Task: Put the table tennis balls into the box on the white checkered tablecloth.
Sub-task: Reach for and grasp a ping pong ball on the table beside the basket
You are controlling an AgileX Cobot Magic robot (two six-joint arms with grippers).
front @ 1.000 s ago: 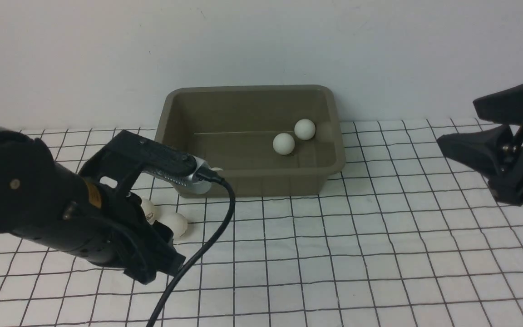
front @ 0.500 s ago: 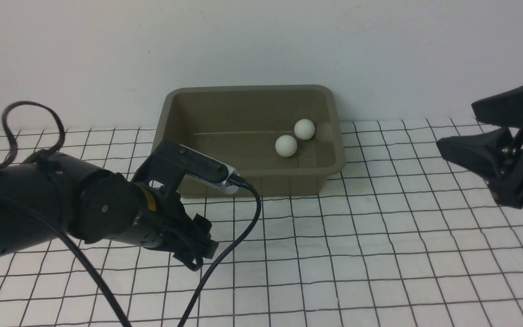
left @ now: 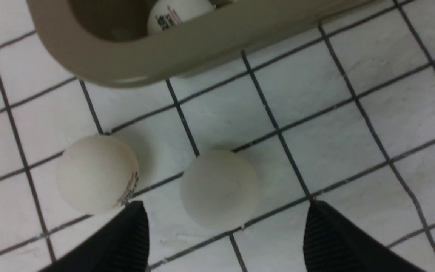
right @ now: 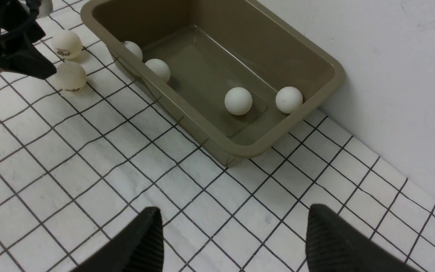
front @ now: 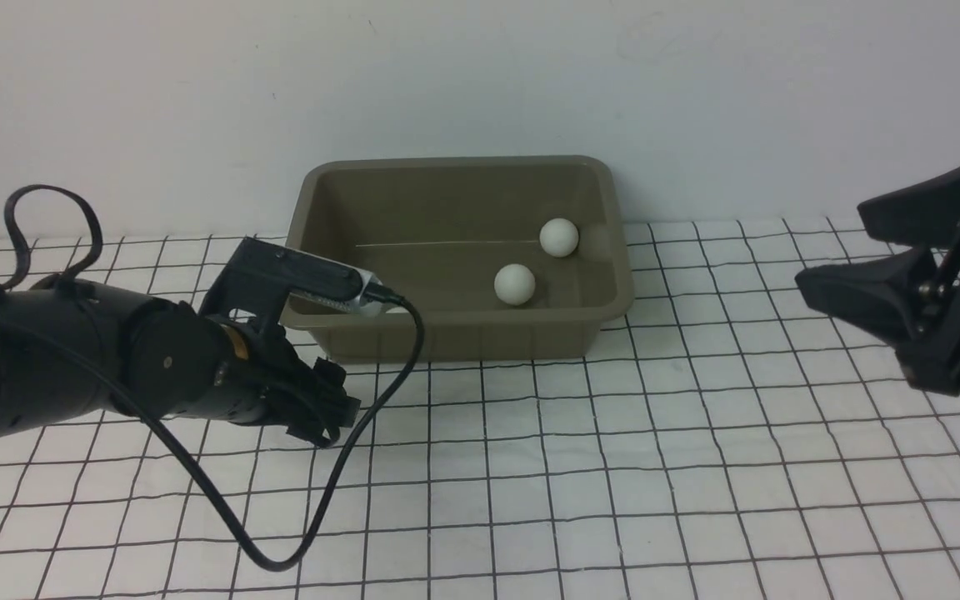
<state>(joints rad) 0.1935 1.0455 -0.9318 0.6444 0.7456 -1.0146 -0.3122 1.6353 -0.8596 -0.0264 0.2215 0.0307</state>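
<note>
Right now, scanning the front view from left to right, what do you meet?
Left gripper → nearer table tennis ball in the box → farther table tennis ball → right gripper.

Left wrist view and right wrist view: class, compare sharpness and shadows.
Left wrist view: close and soft, the plain white matte ball has fuzzy edges and a faint shadow on the white checkered tablecloth. Right wrist view: sharper, crisp grid lines; white balls in the olive-grey plastic box cast soft shadows on its floor.
</note>
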